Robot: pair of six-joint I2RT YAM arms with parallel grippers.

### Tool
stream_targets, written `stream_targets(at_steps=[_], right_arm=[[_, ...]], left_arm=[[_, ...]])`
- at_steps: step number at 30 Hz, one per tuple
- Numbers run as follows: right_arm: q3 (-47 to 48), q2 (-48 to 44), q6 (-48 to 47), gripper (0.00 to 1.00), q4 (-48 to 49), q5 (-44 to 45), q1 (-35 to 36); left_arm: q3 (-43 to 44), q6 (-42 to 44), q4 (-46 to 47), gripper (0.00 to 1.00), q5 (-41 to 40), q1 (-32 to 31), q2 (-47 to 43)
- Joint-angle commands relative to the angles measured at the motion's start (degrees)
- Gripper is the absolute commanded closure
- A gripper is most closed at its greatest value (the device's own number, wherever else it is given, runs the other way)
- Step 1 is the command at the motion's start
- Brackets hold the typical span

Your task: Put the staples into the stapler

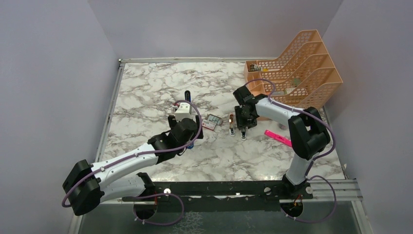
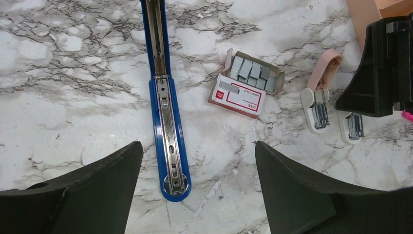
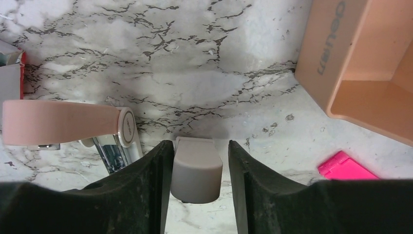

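Observation:
The blue stapler lies opened flat on the marble, its silvery channel facing up. It runs between my left gripper's fingers, close to the left finger, and nothing touches it. My left gripper hangs above it, wide open and empty. From above, this gripper covers most of the stapler. The staples sit in an opened red-and-white box just right of the stapler. My right gripper straddles a small grey-white mini stapler. The left finger is against it and a gap shows at the right finger.
A pink-topped mini stapler lies just left of the right gripper. A bright pink utility knife lies to its right. An orange mesh file rack fills the back right corner, and its base is near the right gripper.

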Motion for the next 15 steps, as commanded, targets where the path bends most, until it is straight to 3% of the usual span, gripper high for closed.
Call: stream_targets(at_steps=[1, 8, 15], right_arm=[[1.7, -0.8, 0.0, 0.48, -2.4, 2.7, -0.4], [5.2, -6.9, -0.6, 0.42, -2.8, 4.4, -0.6], [12.2, -5.9, -6.3, 0.55, 2.6, 2.5, 0.2]], left_arm=[[0.5, -0.6, -1.7, 0.14, -0.3, 0.5, -1.6], [2.3, 1.1, -4.0, 0.14, -0.2, 0.8, -4.9], [4.4, 0.7, -5.2, 0.14, -2.0, 1.4, -5.9]])
